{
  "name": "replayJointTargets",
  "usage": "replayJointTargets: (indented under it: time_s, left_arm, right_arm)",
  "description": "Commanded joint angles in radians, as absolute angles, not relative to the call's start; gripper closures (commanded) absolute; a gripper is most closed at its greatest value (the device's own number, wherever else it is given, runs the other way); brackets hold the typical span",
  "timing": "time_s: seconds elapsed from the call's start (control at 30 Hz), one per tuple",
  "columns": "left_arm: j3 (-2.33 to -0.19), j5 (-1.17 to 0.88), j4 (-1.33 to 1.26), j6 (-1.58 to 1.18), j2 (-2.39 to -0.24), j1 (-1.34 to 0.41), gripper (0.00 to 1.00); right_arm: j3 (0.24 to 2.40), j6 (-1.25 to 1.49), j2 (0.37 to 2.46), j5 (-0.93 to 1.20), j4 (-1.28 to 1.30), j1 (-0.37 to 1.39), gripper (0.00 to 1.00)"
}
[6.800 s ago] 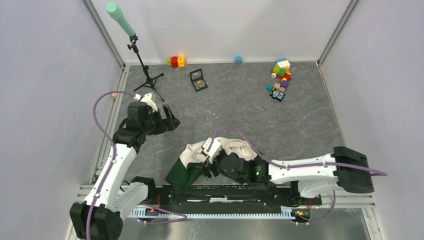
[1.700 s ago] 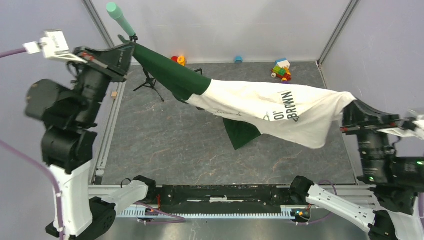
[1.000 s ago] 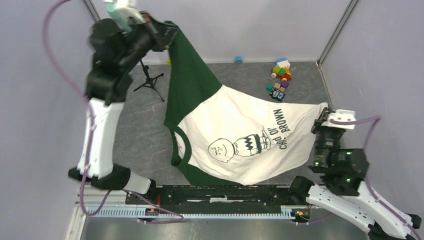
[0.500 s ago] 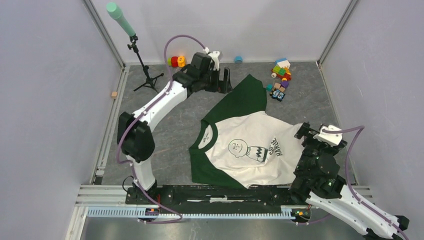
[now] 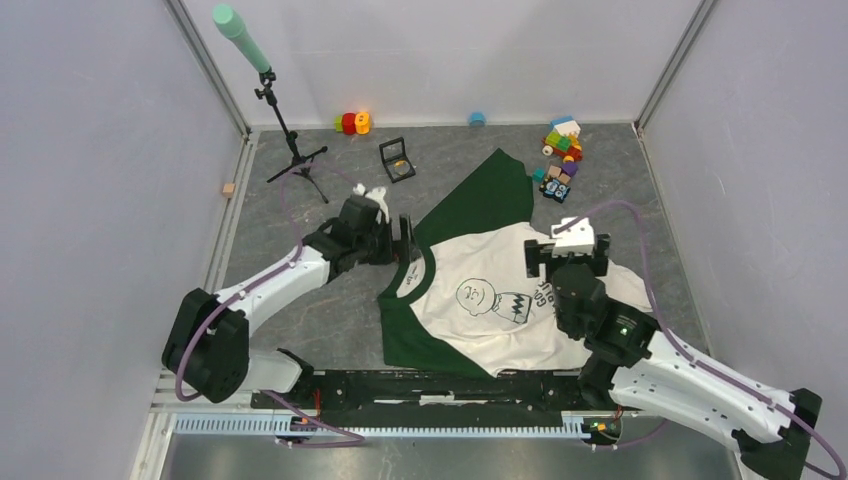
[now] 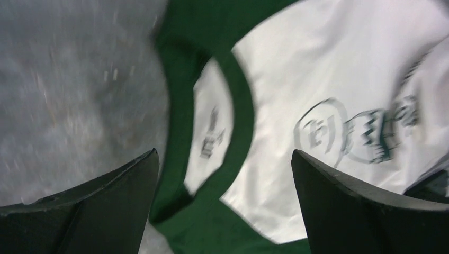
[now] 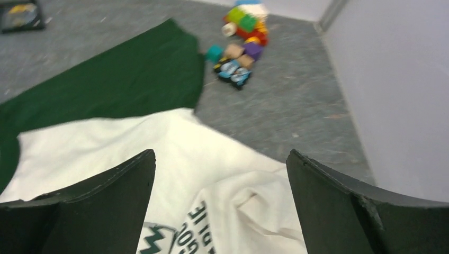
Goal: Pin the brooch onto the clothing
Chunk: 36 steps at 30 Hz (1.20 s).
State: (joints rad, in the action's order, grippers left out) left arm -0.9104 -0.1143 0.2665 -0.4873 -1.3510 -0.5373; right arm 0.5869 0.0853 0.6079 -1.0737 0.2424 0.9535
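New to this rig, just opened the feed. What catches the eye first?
A cream and green T-shirt lies print-up mid-table. The left tool hangs open by its collar, the right tool open over the lettering. Far behind sit a small black box and coloured toy blocks.

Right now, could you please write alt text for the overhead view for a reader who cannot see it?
A white T-shirt with green sleeves lies print-up on a grey table. The left fingers stand open at its collar, the right fingers open near its lettering. A black box and toy blocks sit beyond it.
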Motion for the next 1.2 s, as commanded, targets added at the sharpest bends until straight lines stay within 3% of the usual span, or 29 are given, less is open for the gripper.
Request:
replayJointTargets:
  time_s: [0.0,0.37,0.67,1.17]
  left_arm:
    - [-0.737,-0.1,0.211,-0.613,-1.275,-0.549,0.0]
    - [-0.544,-0.095,0.204,-0.709,-1.053,-0.566,0.0]
    - [-0.529,-0.191,0.109,-0.695,-1.034,-0.616,0.0]
    - [-0.437,-0.284,-0.155,-0.754,-1.192,-0.641,0.0]
  right_arm:
    - [0.548,0.214,0.711,-0.806,0.199,0.948,0.02]
    - [0.478,0.217,1.069,-0.179,-0.192,0.663,0.04]
    - [0.598,0.176,1.399,-0.074,-0.268,0.553,0.19]
    - [0.847,0.157,1.797,-0.003,-0.308,0.504,0.23]
